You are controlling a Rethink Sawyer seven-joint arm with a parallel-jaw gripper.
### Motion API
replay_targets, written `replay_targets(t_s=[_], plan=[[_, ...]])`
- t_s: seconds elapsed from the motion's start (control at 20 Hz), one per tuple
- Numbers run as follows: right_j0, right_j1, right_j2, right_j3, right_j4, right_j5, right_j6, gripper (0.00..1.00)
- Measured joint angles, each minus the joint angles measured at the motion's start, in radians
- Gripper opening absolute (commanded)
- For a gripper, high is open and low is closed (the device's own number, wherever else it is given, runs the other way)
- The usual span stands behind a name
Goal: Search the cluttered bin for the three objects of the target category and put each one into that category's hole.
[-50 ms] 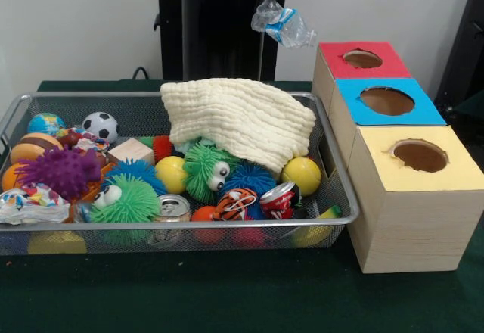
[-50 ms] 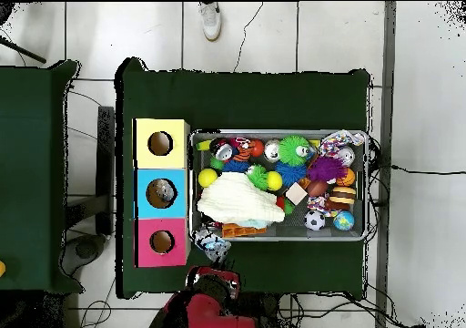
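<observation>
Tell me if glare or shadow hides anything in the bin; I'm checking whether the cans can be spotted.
Front view: the light is even, with no hard glare. The silver can shows a mild sheen on its top but reads fine. The cream cloth shades the toys tucked under its edge. Overhead view: flat light and no strong shadows, though the cloth covers part of the mesh bin.

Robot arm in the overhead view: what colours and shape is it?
The bulky robot arm is bright red with black sections, and its segments are rounded. The front view shows only a black rounded part with a sliver of red at the top edge. No markings or cables on it can be made out.
</observation>
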State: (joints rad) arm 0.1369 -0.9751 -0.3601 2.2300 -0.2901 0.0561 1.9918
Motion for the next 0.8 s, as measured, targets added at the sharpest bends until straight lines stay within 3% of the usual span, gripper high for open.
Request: replay_targets(t_s=[0.8], plan=[[0.115, 0.052, -0.082, -0.116, 0.165, 0.023, 0.0, 0.0]])
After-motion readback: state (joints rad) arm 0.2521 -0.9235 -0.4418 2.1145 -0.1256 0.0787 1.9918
